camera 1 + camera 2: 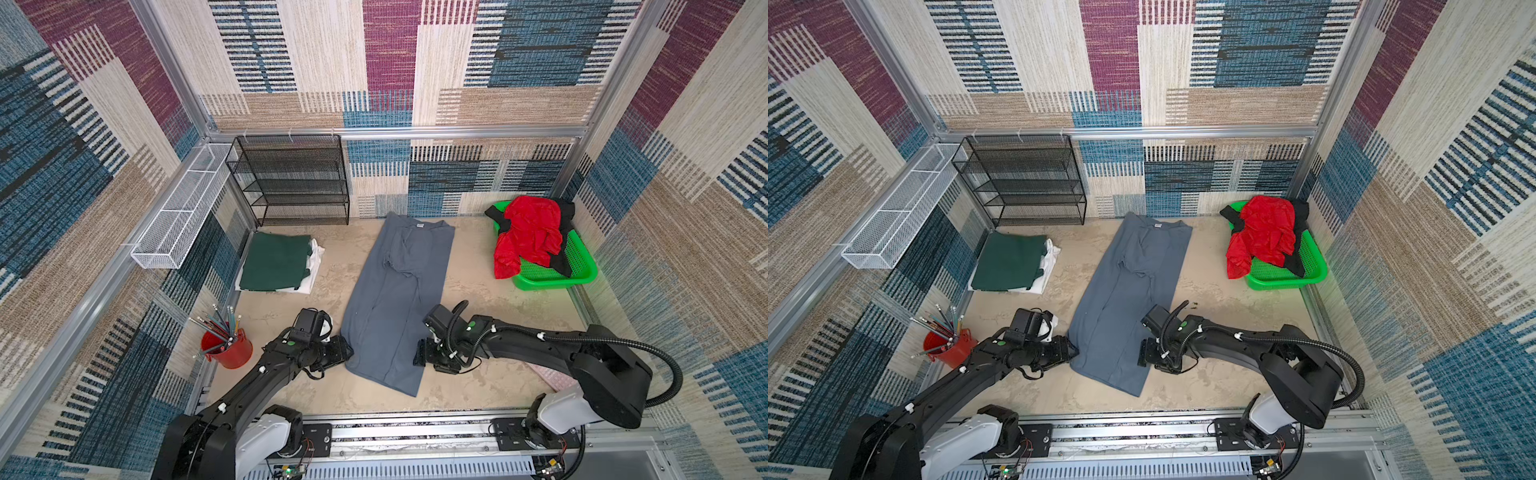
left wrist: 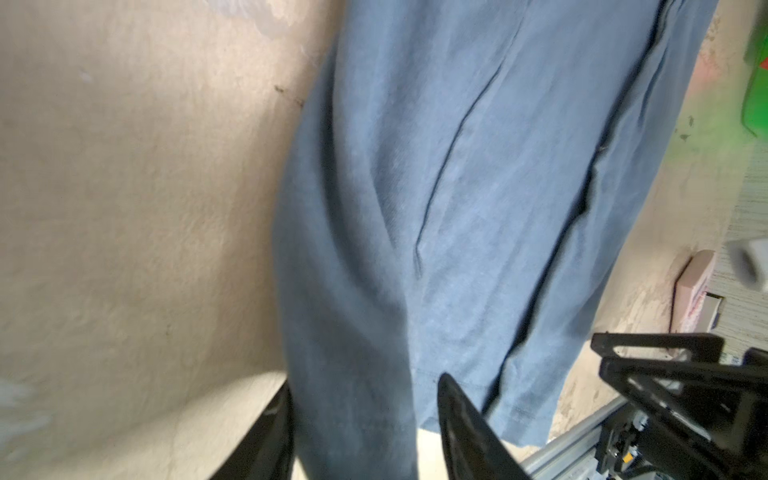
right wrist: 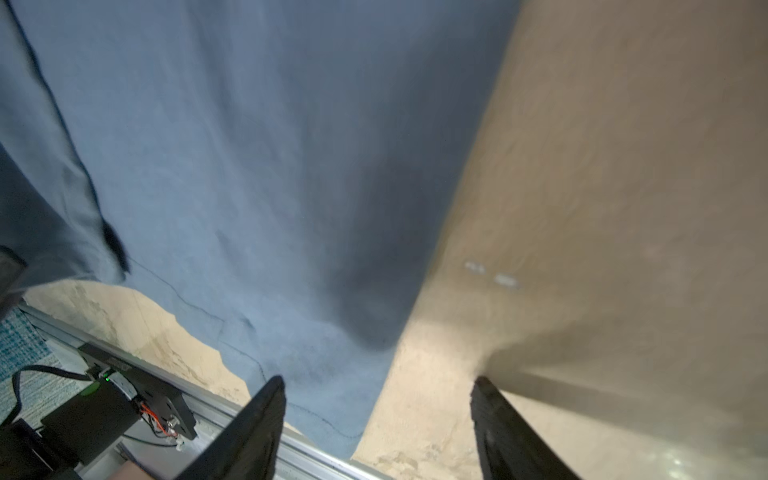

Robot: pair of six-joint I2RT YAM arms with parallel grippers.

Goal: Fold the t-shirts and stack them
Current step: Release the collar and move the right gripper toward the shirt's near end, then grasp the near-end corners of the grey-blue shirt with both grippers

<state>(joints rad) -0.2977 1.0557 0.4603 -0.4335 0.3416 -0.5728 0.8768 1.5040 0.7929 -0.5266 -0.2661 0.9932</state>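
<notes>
Progress: two of five done. The dark green shirt point(image 1: 276, 262) lies folded flat and square on the folded white shirt point(image 1: 314, 253) at the bench's far left corner, so that stack has begun. The slate grey shirt point(image 1: 395, 299) is mid-fold: a long narrow strip down the middle of the bench point(image 1: 478, 299), collar at the far edge, hem towards the near edge, sides turned in, with a few lengthwise creases in soft matte knit. It still needs folding across its length and stacking. The red shirt point(image 1: 528, 237) (thinner-looking, slightly shiny, crumpled) and the black shirt point(image 1: 565, 212) beneath it sit unfolded in the green mesh basket point(image 1: 577, 266) at the far right corner.

The left fingers point(image 2: 461, 424) stand moderately apart astride the strip's left edge near the hem, not pinched. The right fingers point(image 3: 257, 428) stand wide over the right edge, empty. My read: both are set for a grasp on the hem corners.
</notes>
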